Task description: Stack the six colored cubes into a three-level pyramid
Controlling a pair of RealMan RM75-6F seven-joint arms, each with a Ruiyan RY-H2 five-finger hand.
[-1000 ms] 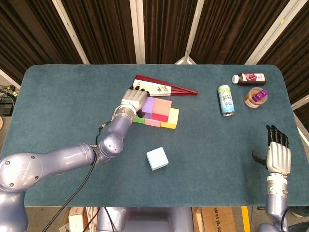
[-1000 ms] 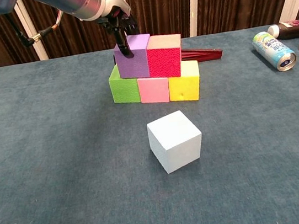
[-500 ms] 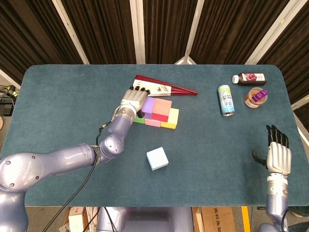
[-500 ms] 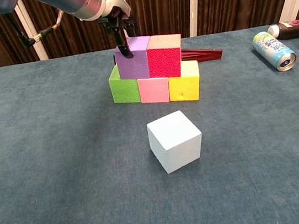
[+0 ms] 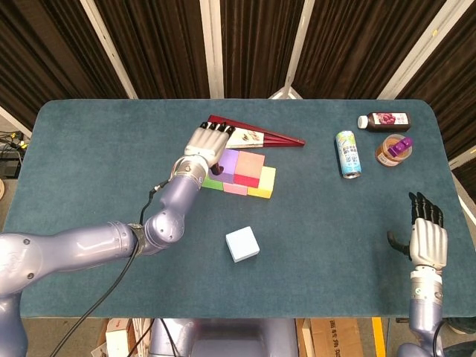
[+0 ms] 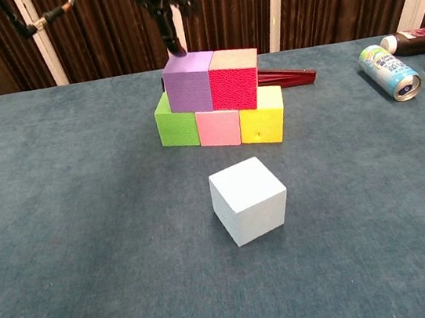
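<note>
1. Five cubes are stacked near the table's (image 5: 89,141) far edge: green (image 6: 175,121), pink (image 6: 218,127) and yellow (image 6: 265,124) below, purple (image 6: 188,82) and red (image 6: 234,79) above.
2. The left hand (image 5: 206,146), fingers spread, holding nothing, hovers over the purple cube.
3. Next, I judge: fetch the white cube (image 6: 248,200), lying mid-table, corner toward me, no long axis.
4. The right hand (image 5: 428,236) hovers open at the near right corner.

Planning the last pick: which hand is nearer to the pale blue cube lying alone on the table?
Left. The left hand hovers above the purple cube, just beyond the pale blue cube. The right hand hangs open at the table's near right corner, much farther away.
</note>
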